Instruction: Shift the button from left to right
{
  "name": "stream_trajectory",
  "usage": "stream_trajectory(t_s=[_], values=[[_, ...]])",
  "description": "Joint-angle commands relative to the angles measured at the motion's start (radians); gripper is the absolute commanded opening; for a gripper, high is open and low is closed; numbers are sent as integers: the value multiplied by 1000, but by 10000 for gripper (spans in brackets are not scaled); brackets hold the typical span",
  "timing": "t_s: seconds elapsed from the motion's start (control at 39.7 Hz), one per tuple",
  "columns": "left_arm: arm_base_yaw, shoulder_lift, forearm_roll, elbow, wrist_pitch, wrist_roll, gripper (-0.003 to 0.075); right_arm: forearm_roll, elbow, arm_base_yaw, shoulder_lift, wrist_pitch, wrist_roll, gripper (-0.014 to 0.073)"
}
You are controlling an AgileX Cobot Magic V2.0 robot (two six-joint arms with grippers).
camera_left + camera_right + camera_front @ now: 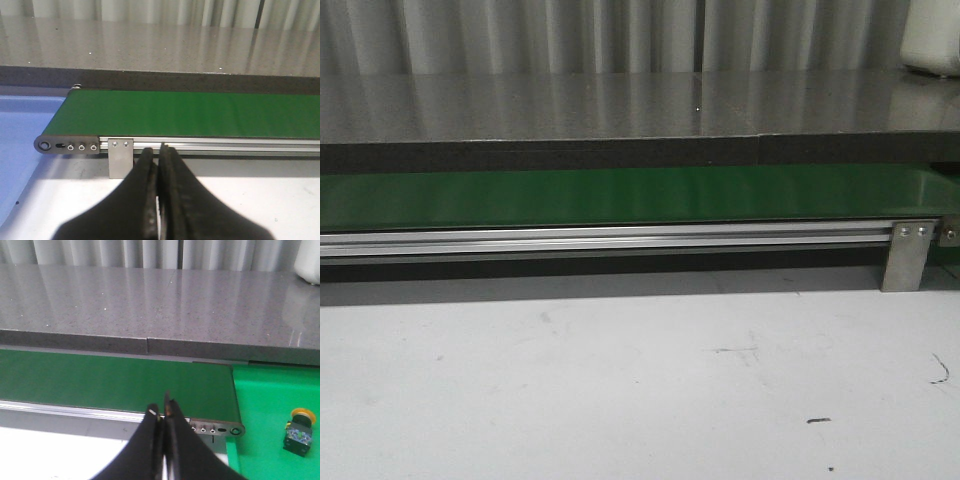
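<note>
My left gripper has its black fingers pressed together, nothing between them, hovering over the white table just in front of the conveyor belt. The tips sit near a small metal bracket under the belt's aluminium rail, close to the belt's rounded end with its row of screws. A pale blue surface lies past that end.

My right gripper is also closed tight on nothing (tips nearly touching), hanging in front of the belt's other end. Beyond that end is a bright green mat, and the button stands on it, yellow cap up on its black body, well apart from my right fingers and off the belt.

Front view: neither gripper shows, button not visible there. Only the green belt, rail, a bracket, white table with a few dark marks, and a grey stone counter behind. Whitish object at the counter's far right corner, can't tell what.
</note>
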Motion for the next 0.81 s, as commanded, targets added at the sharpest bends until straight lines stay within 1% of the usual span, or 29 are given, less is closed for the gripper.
stream_trajectory(t_s=[0.0, 0.2, 0.3, 0.48, 0.6, 0.78], values=[[3, -20, -9, 29, -90, -10, -21, -6, -26, 2, 5, -77, -6, -68], [3, -20, -9, 29, -90, -10, -21, -6, -26, 2, 5, -77, -6, -68], [3, -20, -9, 29, -90, -10, -21, -6, 3, 2, 3, -97, -6, -68], [3, -20, -9, 29, -90, -10, -21, -6, 145, -18, -68, -119, -6, -68], [3, -19, -9, 29, -90, -10, -21, -6, 278, -47, -175, -120, -6, -68], [3, -19, -9, 29, -90, -10, -21, -6, 398, -77, -306, -125, -6, -68]])
